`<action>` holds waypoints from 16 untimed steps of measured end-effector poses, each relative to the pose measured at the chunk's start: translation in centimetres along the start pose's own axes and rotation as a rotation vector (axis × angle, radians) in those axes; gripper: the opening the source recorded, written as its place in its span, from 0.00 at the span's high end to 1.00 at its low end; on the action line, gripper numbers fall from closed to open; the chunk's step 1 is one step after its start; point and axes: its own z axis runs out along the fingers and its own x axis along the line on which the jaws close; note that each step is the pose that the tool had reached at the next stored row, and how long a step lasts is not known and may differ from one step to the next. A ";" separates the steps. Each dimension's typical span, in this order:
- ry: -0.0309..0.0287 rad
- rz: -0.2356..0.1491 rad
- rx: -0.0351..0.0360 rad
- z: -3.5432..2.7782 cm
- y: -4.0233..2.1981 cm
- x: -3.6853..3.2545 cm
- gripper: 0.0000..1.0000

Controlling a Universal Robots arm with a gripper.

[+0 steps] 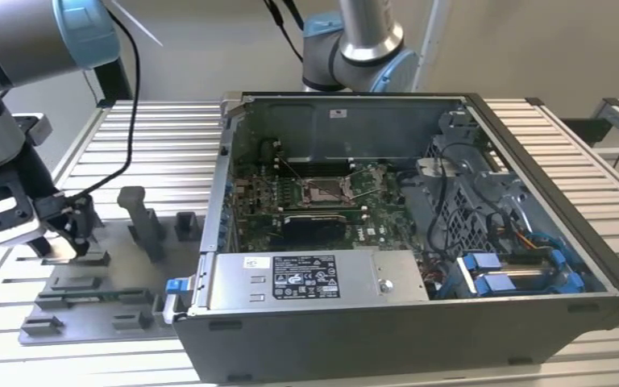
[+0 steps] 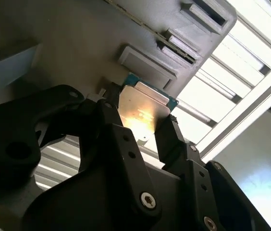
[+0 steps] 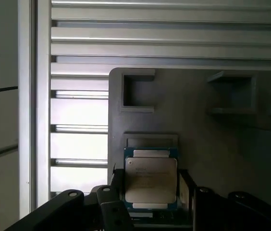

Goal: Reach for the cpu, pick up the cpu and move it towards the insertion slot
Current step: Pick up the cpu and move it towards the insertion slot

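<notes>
The cpu (image 3: 151, 177), a thin square chip with a silvery top and a green rim, sits between my gripper's (image 3: 150, 192) two black fingers (image 3: 186, 190) in both wrist views. The fingers (image 2: 168, 134) press against opposite edges of the cpu (image 2: 142, 108), just over the grey fixture plate (image 3: 198, 134). In the exterior view my gripper (image 1: 60, 242) hangs low over the plate (image 1: 94, 302) at the exterior view's left. The insertion slot (image 1: 326, 191), a shiny square frame with a dark centre, lies on the green board inside the open computer case (image 1: 417, 322), well towards the exterior view's right of my gripper.
Upright grey fixture blocks (image 1: 143, 226) stand on the plate between my gripper and the case wall (image 1: 223, 185). A second robot arm (image 1: 353, 48) rises behind the case. The ribbed aluminium table (image 1: 159, 145) surrounds everything.
</notes>
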 end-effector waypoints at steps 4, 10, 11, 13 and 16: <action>0.0000 0.000 -0.0001 -0.69 0.02 0.00 1.00; -0.0002 0.000 -0.0002 -2.01 0.06 0.00 1.00; -0.0002 0.000 -0.0002 -2.26 0.06 0.00 1.00; 0.0000 0.000 -0.0001 -2.77 0.08 0.00 1.00; -0.0001 0.000 -0.0001 -3.55 0.10 0.00 1.00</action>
